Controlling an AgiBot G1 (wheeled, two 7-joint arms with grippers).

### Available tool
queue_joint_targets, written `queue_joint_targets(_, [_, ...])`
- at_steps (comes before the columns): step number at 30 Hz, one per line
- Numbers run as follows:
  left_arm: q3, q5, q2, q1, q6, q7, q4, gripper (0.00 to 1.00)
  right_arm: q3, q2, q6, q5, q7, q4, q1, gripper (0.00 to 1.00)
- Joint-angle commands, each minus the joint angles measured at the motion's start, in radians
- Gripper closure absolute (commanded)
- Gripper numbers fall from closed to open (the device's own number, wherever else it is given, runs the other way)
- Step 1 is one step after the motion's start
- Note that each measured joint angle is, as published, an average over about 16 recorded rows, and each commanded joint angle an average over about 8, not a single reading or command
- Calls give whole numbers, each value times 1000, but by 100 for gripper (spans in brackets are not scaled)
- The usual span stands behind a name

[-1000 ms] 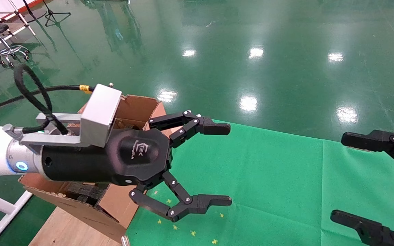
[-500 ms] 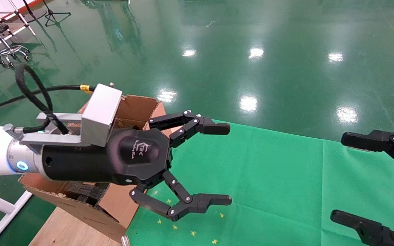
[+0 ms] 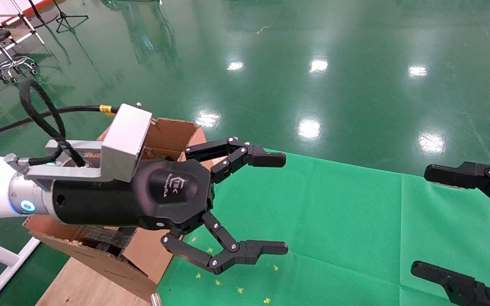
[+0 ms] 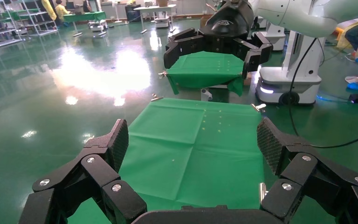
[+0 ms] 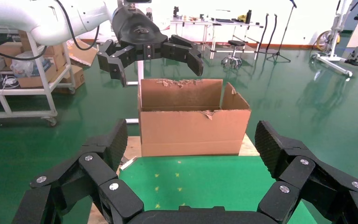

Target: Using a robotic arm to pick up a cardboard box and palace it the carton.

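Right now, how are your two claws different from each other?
The left gripper hangs next to the carton, while the right gripper sits at the green cloth's other side. The left gripper shows its white arm and silver wrist; the right gripper shows only black fingers. Both are black, open and empty.

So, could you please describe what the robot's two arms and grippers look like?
The left gripper is black, with multi-link fingers, silver screws and a white logo on its rounded body. Behind it sit a silver wrist bracket, a blue light ring, a looping black cable with a yellow tag, and a white arm. The right gripper shows the same black linked fingers; its arm is out of the head view.
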Motion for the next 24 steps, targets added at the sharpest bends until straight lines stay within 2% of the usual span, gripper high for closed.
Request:
queue_joint_targets(1, [0, 0, 0, 0, 0, 0, 0, 0, 0, 0, 0, 0, 0, 0, 0, 0])
queue_joint_targets(24, [0, 0, 0, 0, 0, 0, 0, 0, 0, 0, 0, 0, 0, 0, 0, 0])
